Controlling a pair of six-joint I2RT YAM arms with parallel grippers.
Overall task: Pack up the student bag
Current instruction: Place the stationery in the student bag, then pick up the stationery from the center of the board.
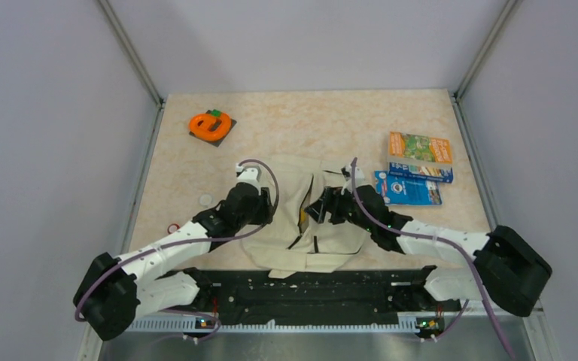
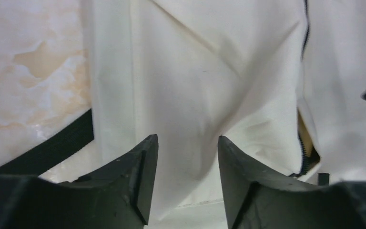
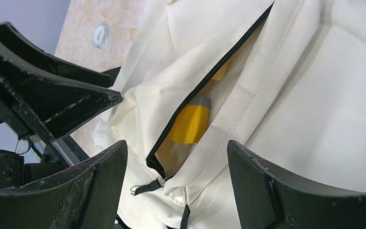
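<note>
So the big cream fabric backpack with black zip trim (image 1: 290, 229) is lying flat mid-table on the beige marbled tabletop (image 1: 331, 120), right between the two arms. The orange booklet (image 1: 420, 147) and blue booklet (image 1: 408, 188) sit off to its right. The left gripper (image 2: 187, 143) has its fingers a moderate way apart over plain bag cloth with nothing held. The right gripper (image 3: 176, 148) is spread wide either side of the unzipped black zipper (image 3: 205, 81), where something yellow (image 3: 190, 125) shows inside.
</note>
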